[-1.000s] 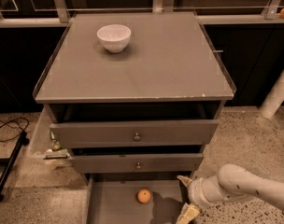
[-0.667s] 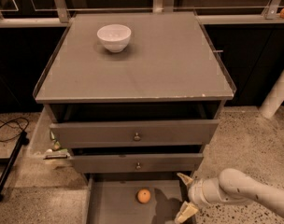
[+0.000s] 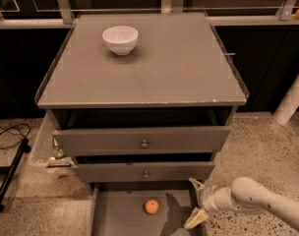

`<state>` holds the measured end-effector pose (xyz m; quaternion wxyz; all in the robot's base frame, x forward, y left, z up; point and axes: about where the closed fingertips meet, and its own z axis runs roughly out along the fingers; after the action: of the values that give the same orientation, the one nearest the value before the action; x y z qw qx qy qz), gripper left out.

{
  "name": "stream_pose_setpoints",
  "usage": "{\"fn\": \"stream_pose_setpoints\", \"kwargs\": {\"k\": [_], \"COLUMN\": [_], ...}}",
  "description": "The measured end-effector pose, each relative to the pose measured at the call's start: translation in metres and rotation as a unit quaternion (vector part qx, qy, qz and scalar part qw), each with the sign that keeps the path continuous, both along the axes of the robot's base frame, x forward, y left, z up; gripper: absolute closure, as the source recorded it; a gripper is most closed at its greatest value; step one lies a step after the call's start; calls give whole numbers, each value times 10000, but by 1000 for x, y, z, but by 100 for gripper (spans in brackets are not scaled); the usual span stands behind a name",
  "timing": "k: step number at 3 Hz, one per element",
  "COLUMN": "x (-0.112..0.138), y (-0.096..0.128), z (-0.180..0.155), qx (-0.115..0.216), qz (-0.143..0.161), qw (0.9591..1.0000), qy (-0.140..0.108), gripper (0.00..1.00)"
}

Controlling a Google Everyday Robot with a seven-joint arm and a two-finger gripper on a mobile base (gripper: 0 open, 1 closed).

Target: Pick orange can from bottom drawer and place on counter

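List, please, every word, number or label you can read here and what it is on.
None readable: the bowl, counter, drawers and orange can carry no text.
The clutter left of the drawers is too blurred to read.
The open pincer, unmarked, is at the bottom drawer's right edge.

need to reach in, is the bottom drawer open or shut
Open: bottom drawer pulled out, orange can on its floor; open hand at its right edge.
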<state>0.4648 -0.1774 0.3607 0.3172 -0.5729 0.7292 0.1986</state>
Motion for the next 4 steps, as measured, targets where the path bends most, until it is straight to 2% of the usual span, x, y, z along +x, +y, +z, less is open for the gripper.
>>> {"fn": "stream_pose_setpoints", "kwargs": {"k": [1,2,3,4], "x": [1,7,12,16], "y": [9,24,42,65], "z": [-25,-74,-115,-139], "qx": [160,265,386,601], "qz": [-59,-63,24,185], "qw": [9998,9995,9990,9977], "qy": [105,150,236,266], "gripper": [0,0,0,0]}}
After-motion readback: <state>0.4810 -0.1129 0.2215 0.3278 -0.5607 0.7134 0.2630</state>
